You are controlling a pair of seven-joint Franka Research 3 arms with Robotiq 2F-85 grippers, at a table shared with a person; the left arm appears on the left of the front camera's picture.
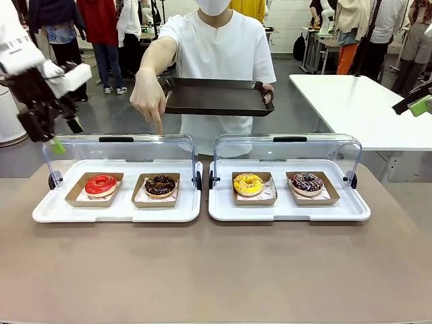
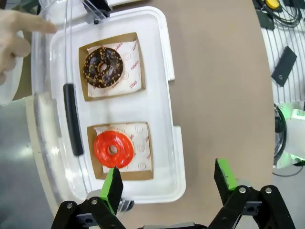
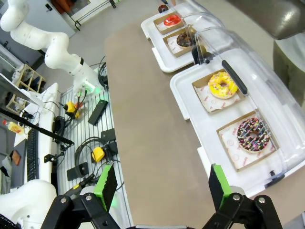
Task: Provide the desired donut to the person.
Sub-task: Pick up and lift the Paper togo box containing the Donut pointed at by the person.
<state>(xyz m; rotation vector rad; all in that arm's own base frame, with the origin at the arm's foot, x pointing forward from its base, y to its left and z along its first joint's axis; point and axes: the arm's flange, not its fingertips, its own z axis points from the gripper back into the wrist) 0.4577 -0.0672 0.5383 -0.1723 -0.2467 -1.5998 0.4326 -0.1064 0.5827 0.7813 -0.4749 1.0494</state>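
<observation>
The person [image 1: 219,47] in a white shirt holds a dark tray [image 1: 216,96] with one hand. The other hand [image 1: 150,101] points a finger down over the chocolate donut [image 1: 160,185] [image 2: 102,67] in the left case. A red donut [image 1: 101,183] [image 2: 113,149] lies beside it. The right case holds a yellow donut [image 1: 248,183] [image 3: 222,84] and a sprinkled donut [image 1: 306,182] [image 3: 252,135]. My left gripper [image 1: 65,135] [image 2: 167,174] hangs open above the left case's outer end, holding nothing. Off to the far right, my right gripper [image 1: 418,104] [image 3: 162,176] is open and high.
Both white cases [image 1: 40,212] [image 1: 358,212] have their clear lids [image 1: 118,152] [image 1: 287,152] swung up at the far side. Each donut sits in a brown paper tray. A white table [image 1: 358,101] stands behind on the right. Cables and gear [image 3: 90,152] lie beside the table.
</observation>
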